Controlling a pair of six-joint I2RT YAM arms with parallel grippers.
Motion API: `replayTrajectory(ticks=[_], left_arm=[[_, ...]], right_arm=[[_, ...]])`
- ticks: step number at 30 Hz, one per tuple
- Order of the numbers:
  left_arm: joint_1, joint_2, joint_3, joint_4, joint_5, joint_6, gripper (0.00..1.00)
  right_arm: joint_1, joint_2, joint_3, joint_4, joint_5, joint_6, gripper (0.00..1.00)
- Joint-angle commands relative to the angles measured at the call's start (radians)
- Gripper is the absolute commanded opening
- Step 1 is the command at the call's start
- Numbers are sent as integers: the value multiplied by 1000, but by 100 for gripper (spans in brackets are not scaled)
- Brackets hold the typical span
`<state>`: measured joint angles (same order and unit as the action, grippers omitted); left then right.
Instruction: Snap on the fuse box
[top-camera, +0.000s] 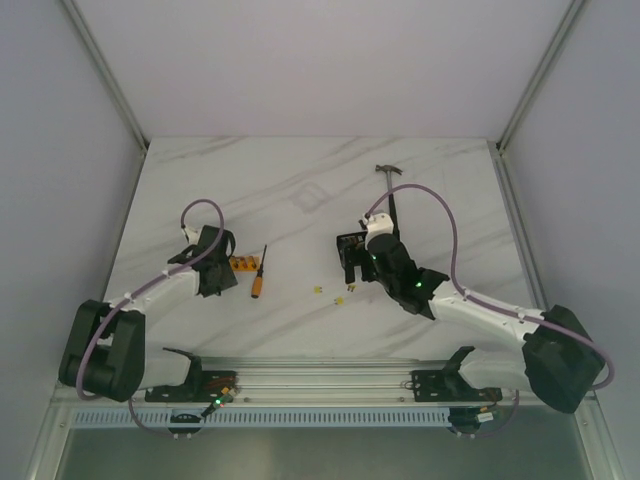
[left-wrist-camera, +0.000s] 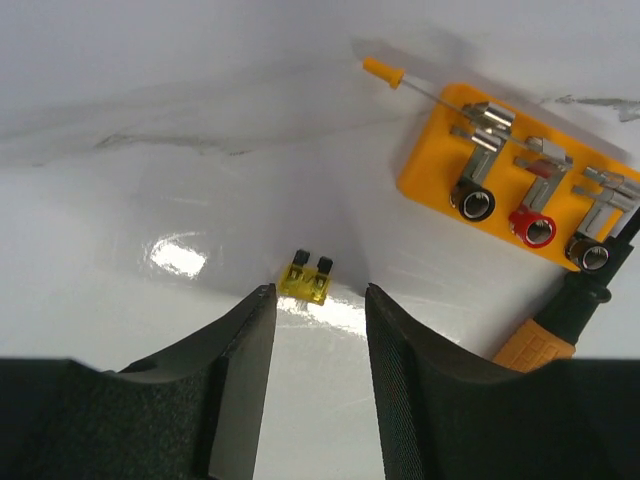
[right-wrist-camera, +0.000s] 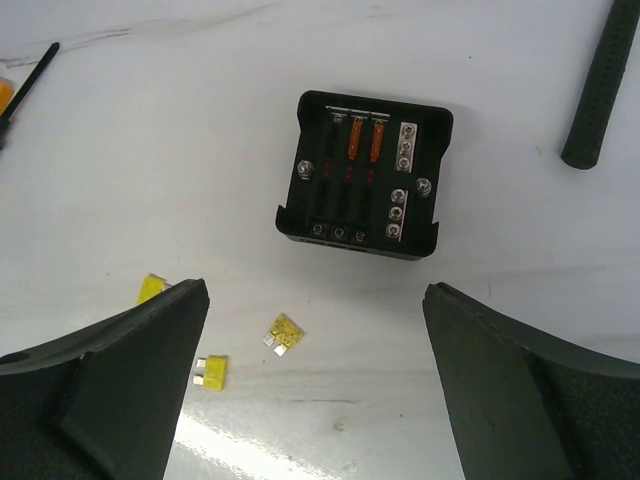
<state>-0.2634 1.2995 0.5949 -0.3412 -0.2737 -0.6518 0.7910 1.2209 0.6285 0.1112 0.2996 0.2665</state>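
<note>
On the table (top-camera: 300, 330), top view:
- fuse box (top-camera: 350, 250), right of centre
- lid (top-camera: 308, 197), up-left of it, apart
- hammer (top-camera: 388, 175), behind the box
- three fuses (right-wrist-camera: 284, 333), near the box on its lower-left in the right wrist view
- screwdriver (top-camera: 259, 275), left of centre
- block (top-camera: 243, 264), just left of the screwdriver
- one fuse (left-wrist-camera: 307, 280), lower left of the block in the left wrist view
</note>
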Motion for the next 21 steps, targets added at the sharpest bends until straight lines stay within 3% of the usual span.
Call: replayTrajectory(ticks=[1, 12, 21], left_arm=[[19, 42, 41, -33, 19, 38, 50], [22, 77, 94, -119, -33, 43, 53], [27, 162, 121, -113, 71, 96, 53]], right_arm=[[-7, -35, -22, 35, 39, -7, 97], [-10, -45, -27, 32, 50, -6, 97], [-12, -39, -27, 28, 53, -4, 98]])
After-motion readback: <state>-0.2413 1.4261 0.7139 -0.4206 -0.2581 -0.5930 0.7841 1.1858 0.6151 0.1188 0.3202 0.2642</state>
